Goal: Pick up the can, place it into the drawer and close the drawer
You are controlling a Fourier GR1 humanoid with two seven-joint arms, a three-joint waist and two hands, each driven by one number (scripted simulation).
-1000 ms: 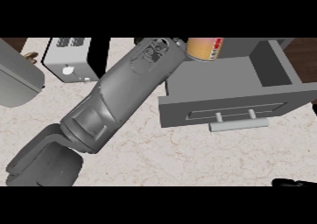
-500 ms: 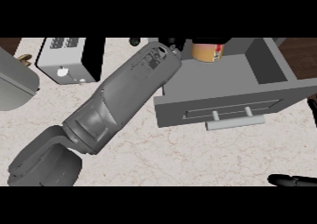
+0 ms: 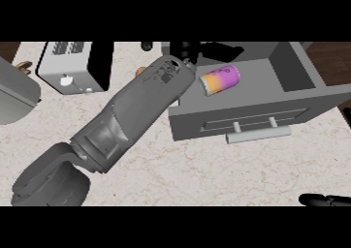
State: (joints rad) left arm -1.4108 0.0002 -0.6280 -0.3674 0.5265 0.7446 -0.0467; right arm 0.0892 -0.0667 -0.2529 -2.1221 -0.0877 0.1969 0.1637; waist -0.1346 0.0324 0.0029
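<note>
Clearly the can (image 3: 220, 80) lies in the drawer (image 3: 294, 72) beside the left hand (image 3: 182, 51), fingers (image 3: 220, 48) open, empty.

The left forearm (image 3: 135, 111) is a thick, mid-grey tube of smooth shell panels. Seams cross it where the plates meet, and a darker, faceted collar sits near its lower end. Below that collar is a bulkier, rounded, dark-grey elbow housing (image 3: 49, 179). At the wrist the shell ends in a paler rounded cap (image 3: 167, 72) marked with small dark spots. The left robot hand (image 3: 183, 49) is plain black. The right robot hand (image 3: 327, 199) is black too, with slim, round-tipped fingers.
</note>
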